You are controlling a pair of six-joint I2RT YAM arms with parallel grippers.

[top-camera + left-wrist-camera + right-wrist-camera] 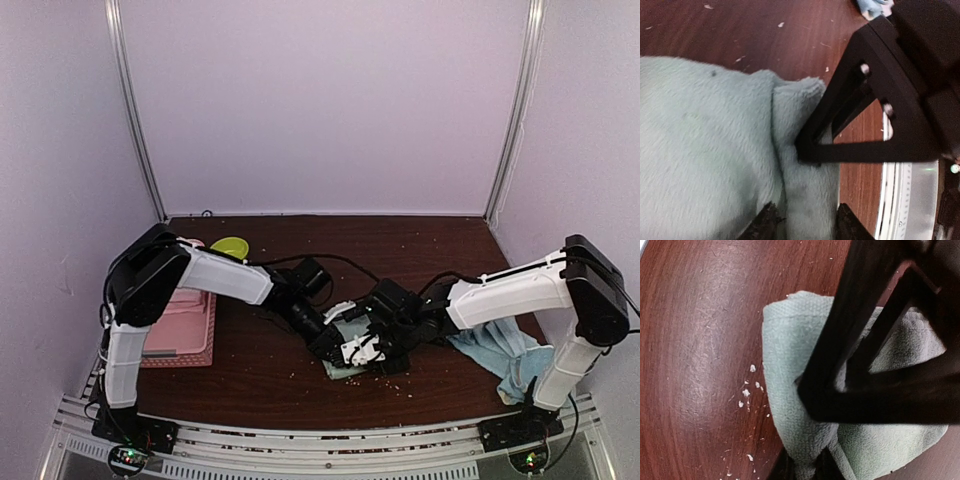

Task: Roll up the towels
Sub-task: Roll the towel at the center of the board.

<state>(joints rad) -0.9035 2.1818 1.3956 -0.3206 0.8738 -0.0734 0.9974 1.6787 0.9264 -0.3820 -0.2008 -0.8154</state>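
The mint-green fleecy hand towel (343,369) lies folded, not yet rolled, beneath both claws. The right claw (804,467) pinches its edge narrowly. The left claw (807,226) straddles a fold, grip unclear. A crumpled light-blue cloth towel (505,350) lies to the right of the right claw.

Free passage was offered by the rear half of the table (400,245). The near middle was blocked by the left gripper (335,350) and the right gripper (376,348), crowded together over the mint green towel (345,371). The left side was taken up by the pink basket (185,325), with a yellow-green bowl (230,246) set behind it. The right side was covered by a light blue towel (500,352), overhung by the right arm (510,290).
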